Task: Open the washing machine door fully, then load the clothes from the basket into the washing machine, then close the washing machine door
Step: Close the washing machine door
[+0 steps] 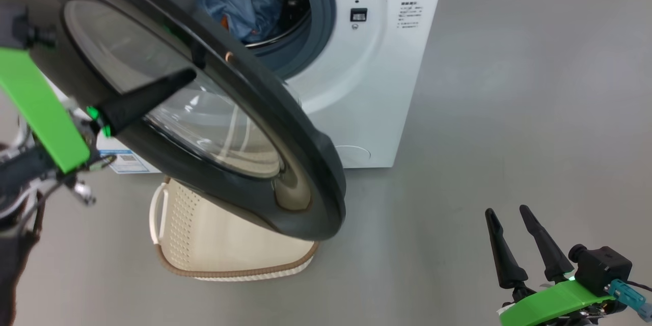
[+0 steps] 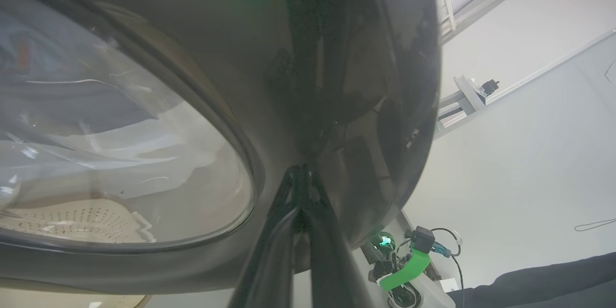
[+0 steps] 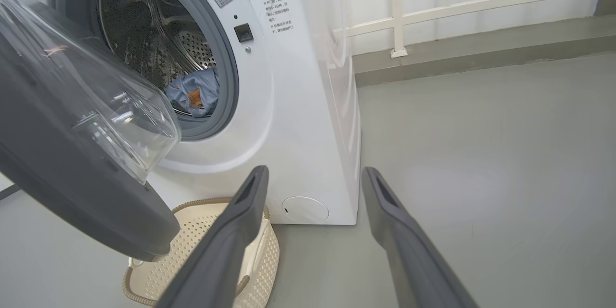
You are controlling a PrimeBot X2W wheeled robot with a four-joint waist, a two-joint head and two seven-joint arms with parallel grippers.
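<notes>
The white washing machine (image 1: 387,61) (image 3: 298,106) stands at the back. Its black washing machine door (image 1: 285,127) (image 3: 72,192) hangs partly open, angled out over the basket (image 1: 204,234) (image 3: 202,231). Light blue clothes (image 1: 244,7) (image 3: 195,96) lie inside the steel drum. What I see of the basket's inside is bare. My left gripper (image 1: 189,76) (image 2: 301,171) is shut, its tips pressed against the door's glossy outer face (image 2: 346,57) beside the glass window. My right gripper (image 1: 507,210) (image 3: 314,173) hangs open and empty, low at the right, away from the machine.
Grey floor (image 1: 509,112) spreads wide to the right of the machine. A white railing (image 3: 399,9) and a grey kerb run behind it. The basket sits directly under the door's lower edge. A thin cable (image 2: 594,224) lies on the floor.
</notes>
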